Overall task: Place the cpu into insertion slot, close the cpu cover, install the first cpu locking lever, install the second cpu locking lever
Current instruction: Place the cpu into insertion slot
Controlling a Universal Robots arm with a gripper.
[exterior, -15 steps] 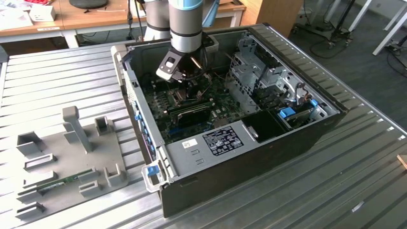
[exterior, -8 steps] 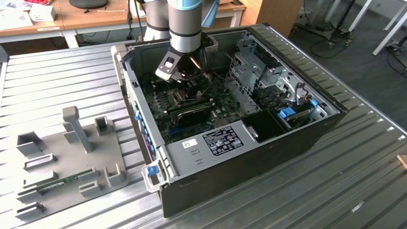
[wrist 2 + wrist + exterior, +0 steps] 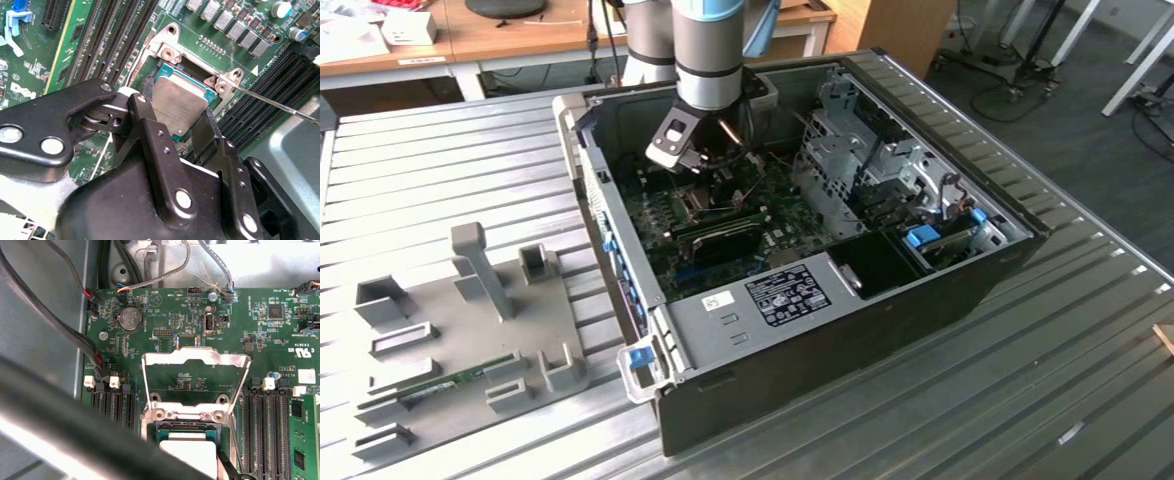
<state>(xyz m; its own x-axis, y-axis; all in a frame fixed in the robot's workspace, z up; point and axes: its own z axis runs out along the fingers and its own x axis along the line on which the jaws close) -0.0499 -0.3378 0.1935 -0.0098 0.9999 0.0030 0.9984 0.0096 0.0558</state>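
Arm: The robot arm (image 3: pixel 710 50) reaches down from above into an open computer case (image 3: pixel 854 330), which rests on a slatted metal table (image 3: pixel 1067 380).
Gripper: The gripper (image 3: pixel 704 165) hangs low over the green motherboard (image 3: pixel 781 200) inside the case. In the second wrist view the gripper (image 3: pixel 175 122) straddles the cpu, with black linkage on either side of it.
Grip state: It cannot be told whether the gripper is pinching the cpu or standing free of it.
Cpu: The cpu (image 3: pixel 181 102), a square chip with a silvery top, lies flat in the insertion slot directly beneath the gripper. A teal border shows along its edges. The first wrist view shows it (image 3: pixel 187 452) seated just inside the slot's screwed edge.
Insertion slot: The insertion slot's (image 3: pixel 186 415) silvery rim sits on the motherboard, with long black memory slots (image 3: pixel 265 420) to either side.
Cpu cover: The cpu cover (image 3: pixel 196 356) stands raised from the hinge at the slot's screwed edge. The green board shows through its square window, and it is not down on the cpu.
Locking lever: A thin metal locking lever (image 3: pixel 277 104) runs from a corner of the slot out across the memory slots.
Elsewhere: A grey fixture tray (image 3: pixel 467 330) lies on the table to the exterior view's left of the case. A memory stick (image 3: pixel 447 383) rests on it.
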